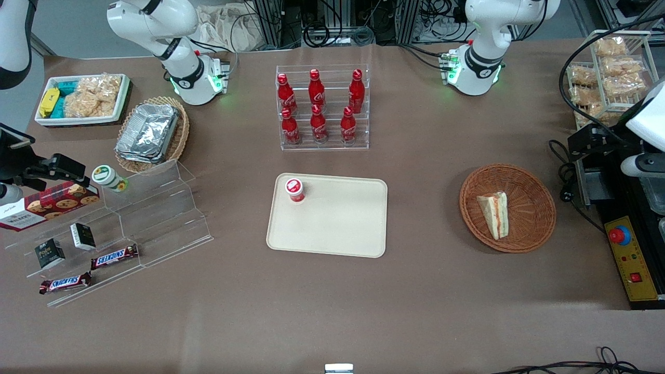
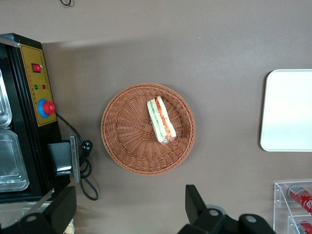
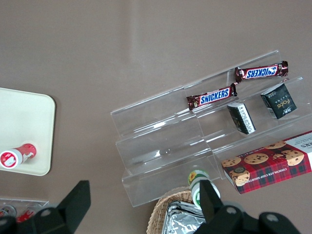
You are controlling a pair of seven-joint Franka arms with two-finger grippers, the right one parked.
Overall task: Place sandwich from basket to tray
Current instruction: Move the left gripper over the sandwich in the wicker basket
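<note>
The sandwich (image 1: 493, 214) is a pale wedge with orange-red and green layers. It lies in the round reddish-brown basket (image 1: 524, 182) toward the working arm's end of the table. The cream tray (image 1: 337, 223) lies flat mid-table, with a small red-capped bottle (image 1: 294, 189) standing on one corner. My left gripper (image 1: 585, 142) hangs high above the table beside the basket, open and empty. In the left wrist view the gripper (image 2: 129, 209) is well apart from the basket (image 2: 126, 141), with the sandwich (image 2: 161, 119) and part of the tray (image 2: 287, 112) in sight.
A control box with a red button (image 1: 628, 254) and a black cable (image 2: 83, 165) lie beside the basket. A clear rack of red cola bottles (image 1: 322, 106) stands farther from the camera than the tray. An acrylic snack shelf (image 1: 119, 228) stands toward the parked arm's end.
</note>
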